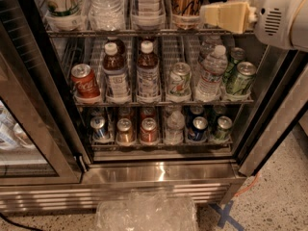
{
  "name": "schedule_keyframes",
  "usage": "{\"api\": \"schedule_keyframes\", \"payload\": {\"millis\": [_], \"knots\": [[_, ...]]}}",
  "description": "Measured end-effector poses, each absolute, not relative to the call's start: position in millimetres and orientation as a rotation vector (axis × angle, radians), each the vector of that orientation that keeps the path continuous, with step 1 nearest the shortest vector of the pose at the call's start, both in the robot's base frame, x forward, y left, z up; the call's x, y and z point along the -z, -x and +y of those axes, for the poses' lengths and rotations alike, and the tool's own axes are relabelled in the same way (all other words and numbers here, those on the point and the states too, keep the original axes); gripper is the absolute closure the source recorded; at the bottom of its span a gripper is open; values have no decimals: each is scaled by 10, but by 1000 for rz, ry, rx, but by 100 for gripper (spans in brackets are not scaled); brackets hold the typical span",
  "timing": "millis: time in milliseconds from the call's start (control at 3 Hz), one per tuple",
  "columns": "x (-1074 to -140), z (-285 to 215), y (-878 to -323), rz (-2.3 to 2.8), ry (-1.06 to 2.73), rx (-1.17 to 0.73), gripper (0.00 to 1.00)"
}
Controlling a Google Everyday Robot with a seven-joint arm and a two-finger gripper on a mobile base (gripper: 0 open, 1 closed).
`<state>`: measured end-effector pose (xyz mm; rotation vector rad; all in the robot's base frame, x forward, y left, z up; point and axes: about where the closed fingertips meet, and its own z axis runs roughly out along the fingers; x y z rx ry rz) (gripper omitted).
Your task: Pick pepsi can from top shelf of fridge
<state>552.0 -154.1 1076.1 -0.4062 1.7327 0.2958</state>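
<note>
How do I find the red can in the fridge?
Look in the big steel fridge and find the middle shelf, one below where the cream claw reaches in at the top right. At that shelf's far left, beside a brown bottle, stands the Coca-Cola can, the only red one in its row.

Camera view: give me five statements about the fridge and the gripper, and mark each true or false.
1. The gripper is level with the top shelf, on the right side. True.
2. The red Coca-Cola can stands at the right end of the middle shelf. False: it stands at the left end.
3. Two brown bottles with white caps stand side by side on the middle shelf. True.
4. The door of the fridge is shut. False: it stands open, at the left.
5. A green can stands at the right end of the middle shelf. True.
</note>
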Motion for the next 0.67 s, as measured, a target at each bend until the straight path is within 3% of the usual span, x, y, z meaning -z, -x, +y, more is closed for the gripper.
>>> {"api": "schedule_keyframes", "payload": {"millis": [667], "knots": [[-10760, -1517, -5755, 1635, 312, -280, 23]]}}
